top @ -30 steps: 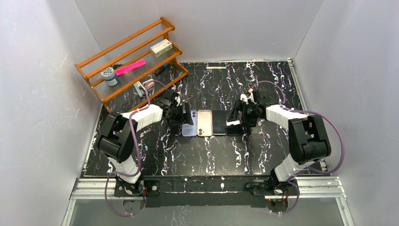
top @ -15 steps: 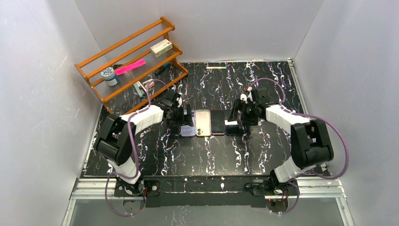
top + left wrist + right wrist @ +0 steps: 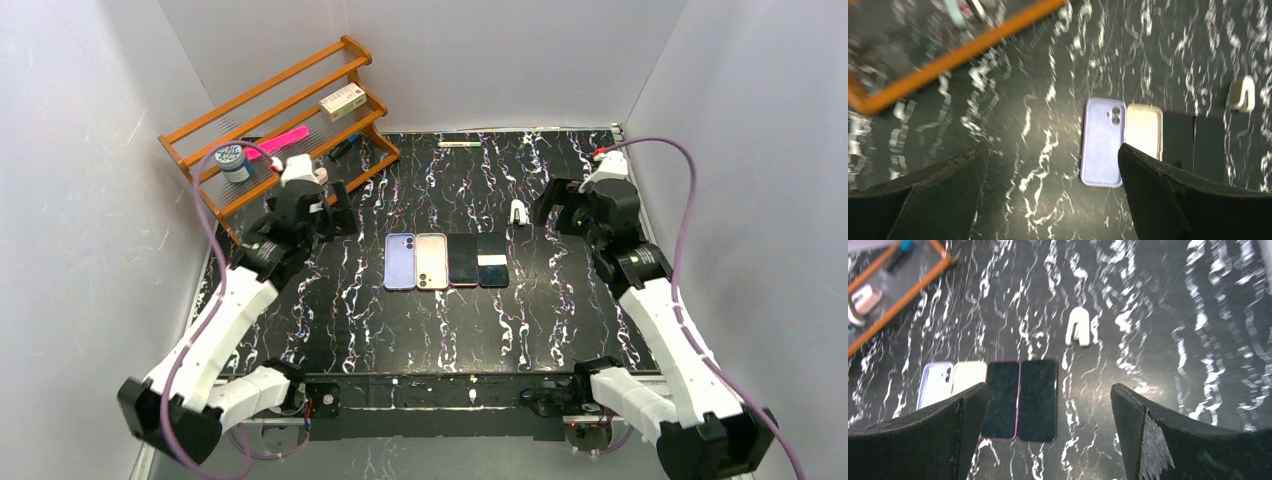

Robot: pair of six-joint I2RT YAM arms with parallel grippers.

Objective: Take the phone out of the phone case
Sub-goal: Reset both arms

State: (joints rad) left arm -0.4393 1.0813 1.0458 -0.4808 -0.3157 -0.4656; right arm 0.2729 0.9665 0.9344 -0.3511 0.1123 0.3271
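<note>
A: Left gripper point(image 3: 340, 212)?
B: Jaws spread wide, nothing between. Up near the rack point(image 3: 280, 110), well left of the row.
A: Right gripper point(image 3: 552, 210)?
B: Also gaping, empty. Off to the right, near a white piece point(image 3: 517, 210).
A: Row?
B: Four flat slabs mid-mat point(image 3: 440, 320), side by side, close-packed. Left to right: lilac case point(image 3: 400, 261), empty, hollow side up, camera holes showing; cream one point(image 3: 432, 261), empty, hollow side up; dark phone point(image 3: 463, 260), pinkish rim, screen up; black phone point(image 3: 492, 260), screen up.
A: Which cased?
B: Neither lilac nor cream holds a phone.
</note>
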